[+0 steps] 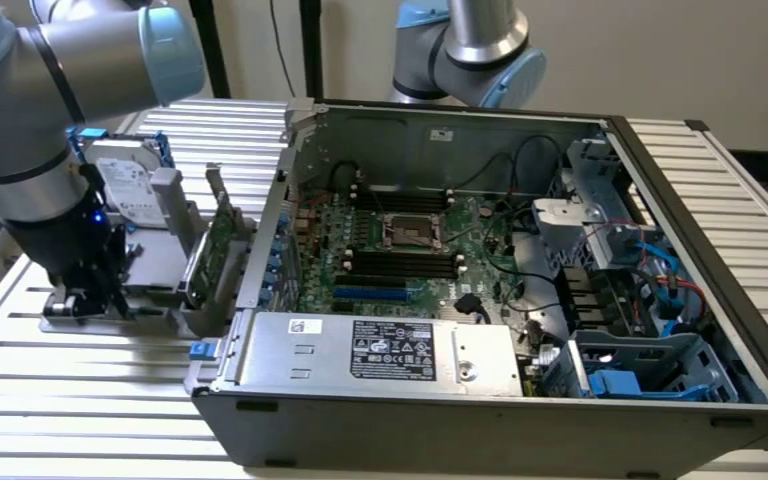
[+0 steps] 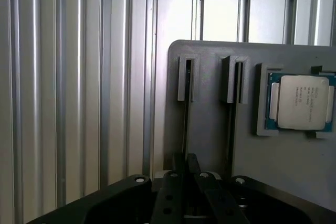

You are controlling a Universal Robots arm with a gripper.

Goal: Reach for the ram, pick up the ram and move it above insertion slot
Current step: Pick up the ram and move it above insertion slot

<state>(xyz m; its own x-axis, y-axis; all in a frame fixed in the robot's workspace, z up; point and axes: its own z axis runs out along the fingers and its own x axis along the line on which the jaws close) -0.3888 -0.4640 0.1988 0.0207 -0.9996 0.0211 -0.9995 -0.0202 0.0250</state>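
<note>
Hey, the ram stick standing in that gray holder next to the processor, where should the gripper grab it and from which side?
Probably by its upper long edge, pinching the two flat faces, coming straight down. The ram stands on edge in a narrow slot of the gray holder, so only that thin top edge looks free. The gripper sits right over it.

The table is ribbed satin metal, the holder matt grey plastic, the claw matt black.
</note>
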